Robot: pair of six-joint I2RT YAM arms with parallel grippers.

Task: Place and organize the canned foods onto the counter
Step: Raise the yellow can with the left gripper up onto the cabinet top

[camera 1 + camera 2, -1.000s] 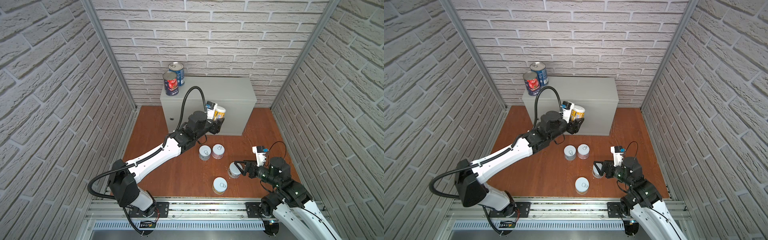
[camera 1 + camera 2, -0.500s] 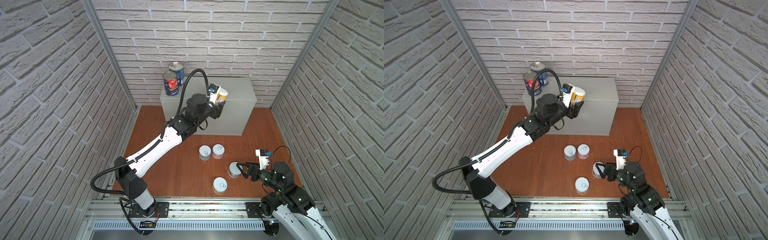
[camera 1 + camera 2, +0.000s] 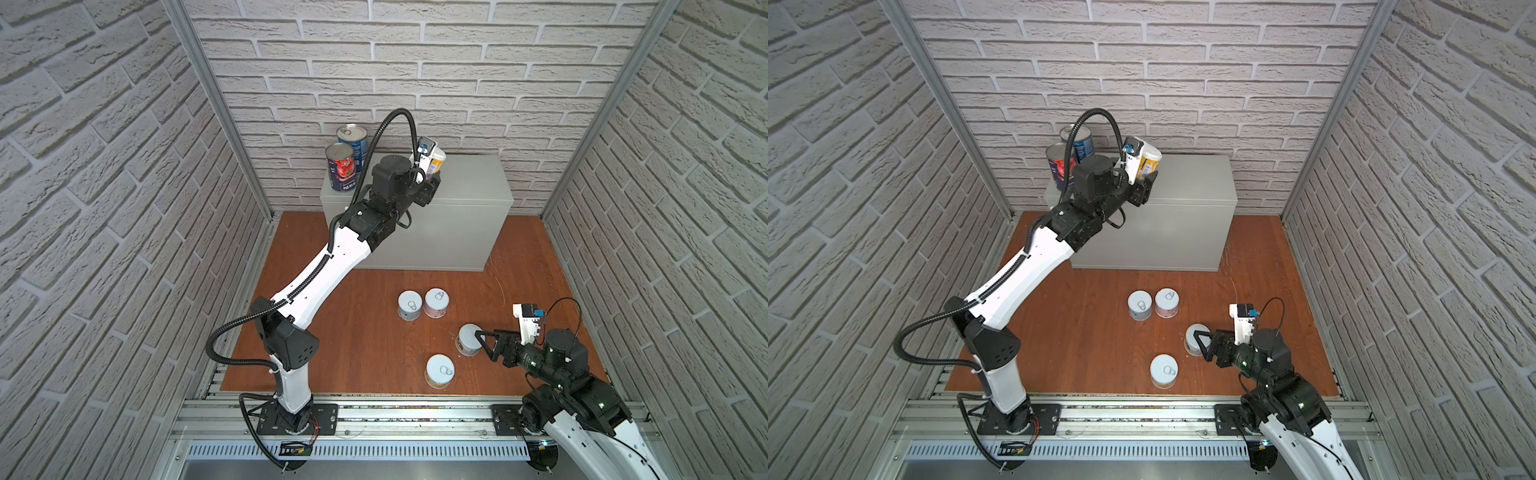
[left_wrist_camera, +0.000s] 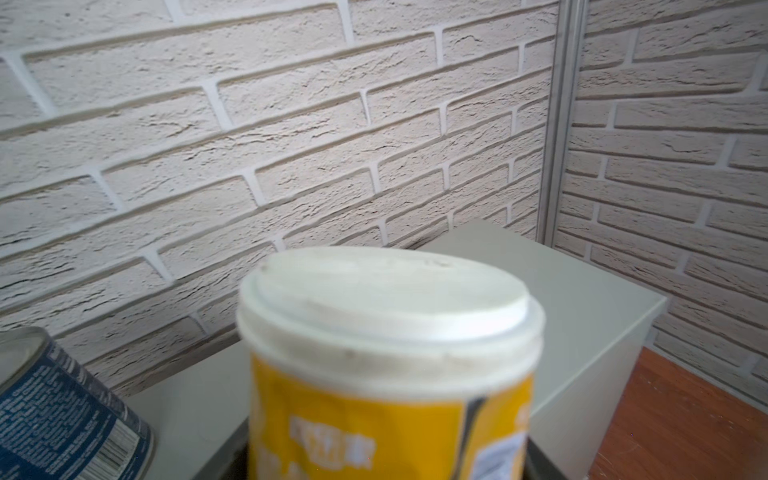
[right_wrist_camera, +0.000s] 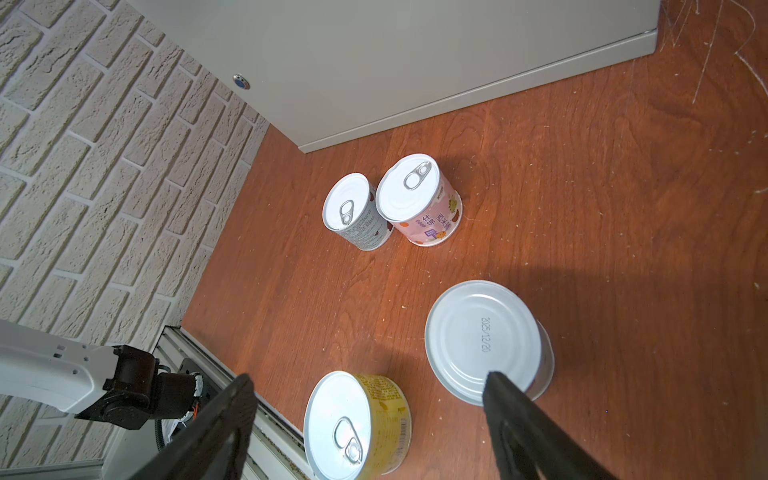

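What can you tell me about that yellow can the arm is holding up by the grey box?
The yellow can is a short cylinder with a white lid and a yellow printed label. The left gripper clamps its lower part, holding it tilted in the air over the counter, not yet set down.

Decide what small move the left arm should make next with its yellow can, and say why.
Probably lower the yellow can onto the bare top of the counter, beside the two tall cans. The left gripper is shut on it and holds it, slightly tilted, over that surface, seemingly not yet set down.
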